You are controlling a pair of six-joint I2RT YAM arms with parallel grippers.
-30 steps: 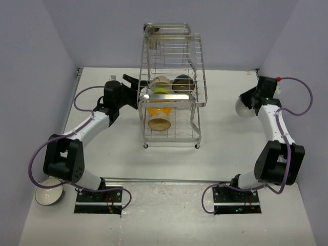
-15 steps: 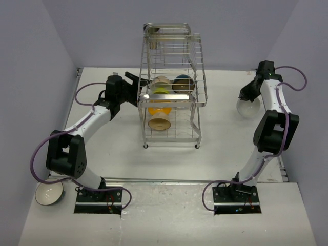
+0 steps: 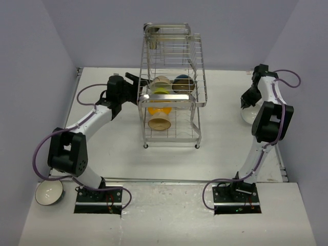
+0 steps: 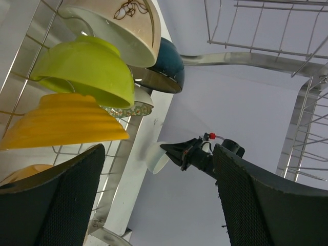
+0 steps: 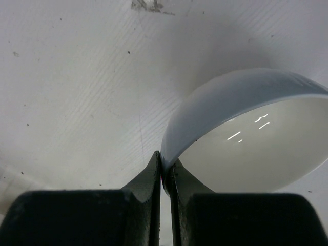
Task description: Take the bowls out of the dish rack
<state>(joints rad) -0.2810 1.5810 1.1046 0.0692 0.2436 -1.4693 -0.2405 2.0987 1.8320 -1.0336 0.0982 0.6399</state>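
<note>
Dish rack [image 3: 169, 97]: I see it standing on its short feet on the table, between my two arms and toward the back.
Left gripper [image 3: 134, 81]: at the rack's left side, below the upper tier and pointing in. The jaws stand wide apart with nothing between them.
Back bowls: a beige bowl [image 4: 123, 25] with a line drawing, a lime bowl [image 4: 82, 69] and a dark blue bowl [image 4: 166, 64] rest on edge in the rack's wires.
Front bowls: an orange bowl [image 4: 61, 120] sits in front of the lime one. A tan bowl [image 3: 159, 123] lies nearer the rack's front.
Right gripper [image 5: 164, 174]: well to the right of the rack, jaws pinched tight on the rim of a white bowl [image 5: 246, 128].
White bowl: tilted. I cannot tell whether it touches the table.
Second white bowl [image 3: 48, 192]: upright, well apart from the rack, to its front left.
</note>
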